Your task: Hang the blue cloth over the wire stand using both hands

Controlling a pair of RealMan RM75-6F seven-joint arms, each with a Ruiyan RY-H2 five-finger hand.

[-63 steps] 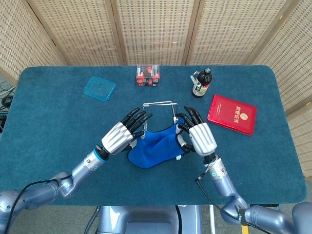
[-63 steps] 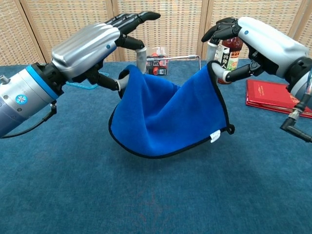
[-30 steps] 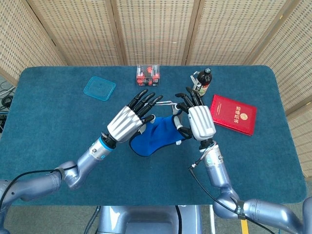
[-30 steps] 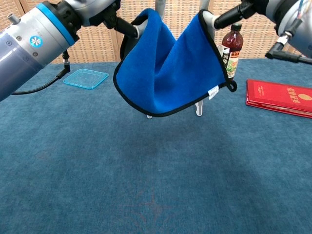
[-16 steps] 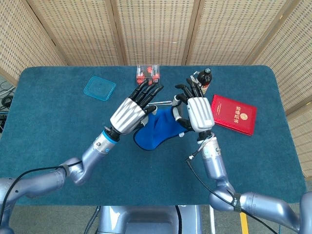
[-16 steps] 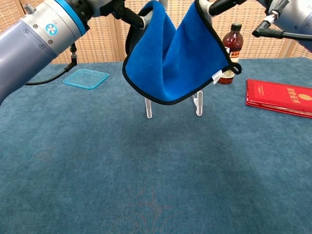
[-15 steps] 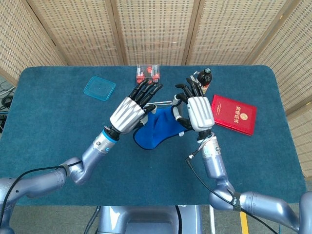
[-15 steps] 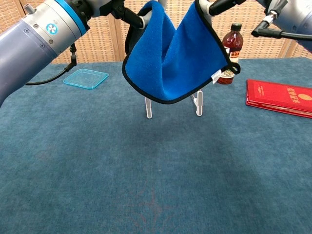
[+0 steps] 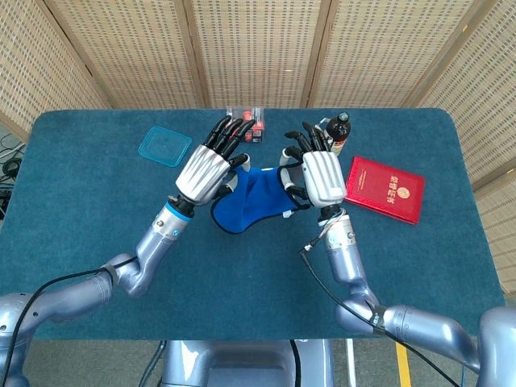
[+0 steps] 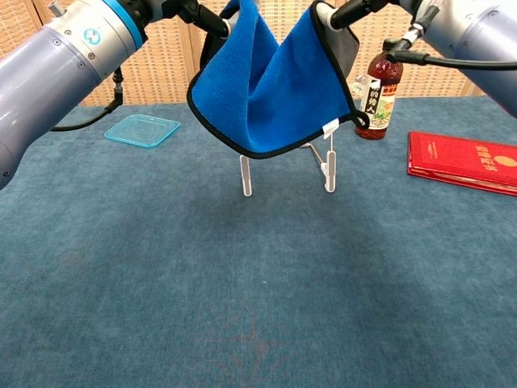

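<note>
Woven cane screens close off the back of the room, and our blue-carpeted bench (image 10: 258, 307) runs out in front of them; we start at our fingers (image 9: 228, 135), which pinch the blue cloth (image 10: 271, 81) by its upper edge, one corner in the left hand (image 9: 203, 171) and the other in the right hand (image 9: 321, 178). Neither hand is slack or clenched on nothing; each grips cloth, though in the chest view the pinch points sit at the very top of the picture and are partly cut off. We hold the two corners apart and high so the cloth sags between them in a broad fold, its lowest hem clear of the bench; that spread, we judge, is what lets the fold drop over a rail instead of bunching.

Under the cloth stands the wire stand (image 10: 326, 170); its two pale legs show below the hem, and its top bar is hidden behind the fabric, so we cannot tell whether cloth and bar touch. The cloth hangs above the stand, not yet draped.

Further out lie things we keep away from: the dark bottle (image 10: 376, 89) just behind the right corner of the cloth, the red booklet (image 10: 462, 160) to the right, the clear blue lid (image 10: 142, 128) to the left, and a small red-and-clear box (image 9: 246, 135) at the far edge, partly behind our left fingers.
</note>
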